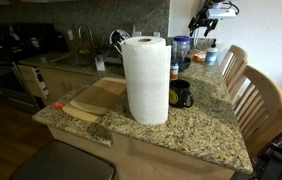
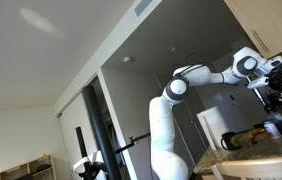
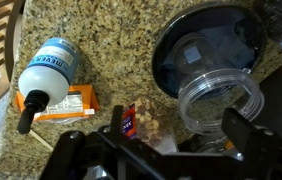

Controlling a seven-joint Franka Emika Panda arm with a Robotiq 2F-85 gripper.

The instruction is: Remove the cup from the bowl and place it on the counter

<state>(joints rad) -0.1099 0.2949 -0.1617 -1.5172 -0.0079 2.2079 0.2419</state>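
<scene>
In the wrist view the see-through cup (image 3: 219, 100) shows mouth-up, overlapping the near rim of a dark blue bowl (image 3: 196, 45) on the speckled granite counter (image 3: 111, 40). I cannot tell whether the cup rests in the bowl or beside it. My gripper (image 3: 181, 132) is open, its fingers spread wide, with the cup close to the right finger and not clamped. In an exterior view the gripper (image 1: 207, 20) hangs high over the far end of the counter (image 1: 196, 130). The cup and bowl are visible there.
A white bottle (image 3: 53, 65), an orange packet (image 3: 66, 100) and a small snack pack (image 3: 131, 120) lie near the bowl. A paper towel roll (image 1: 146, 78), black mug (image 1: 182, 95), blue-topped container (image 1: 181, 47) and cutting board (image 1: 93, 98) are on the counter. Wooden chairs (image 1: 256, 100) stand beside it.
</scene>
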